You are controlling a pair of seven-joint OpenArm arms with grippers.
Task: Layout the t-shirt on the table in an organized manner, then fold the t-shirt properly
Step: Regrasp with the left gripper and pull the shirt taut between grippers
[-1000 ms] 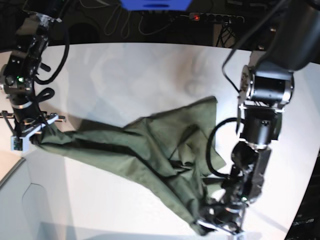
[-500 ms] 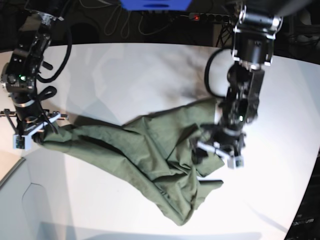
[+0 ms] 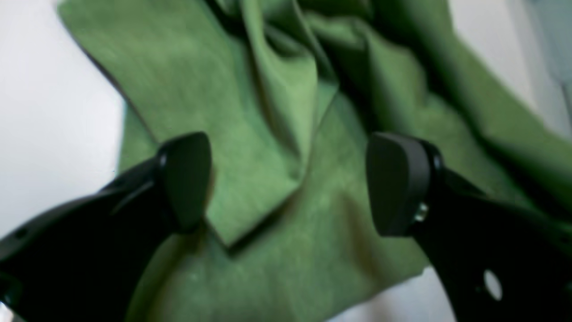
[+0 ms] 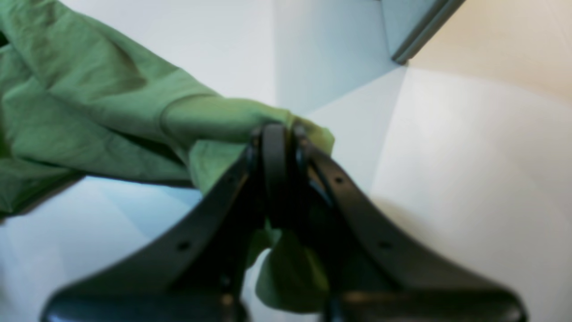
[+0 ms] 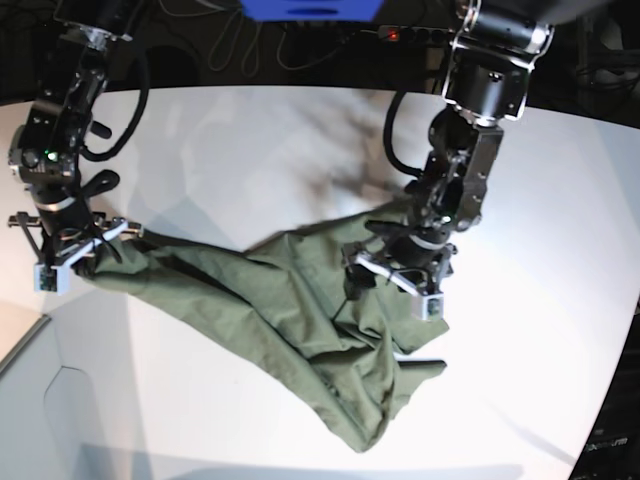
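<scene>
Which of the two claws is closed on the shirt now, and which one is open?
The right claw is shut, pinching an edge of the shirt. The left claw stands wide open over the crumpled middle of the cloth, with nothing between its tips.

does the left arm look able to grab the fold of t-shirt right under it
Probably yes. The left tool is open above the t-shirt, a raised fold lies between its fingers, and nothing sits in the gap. The right tool pinches a far corner.
</scene>
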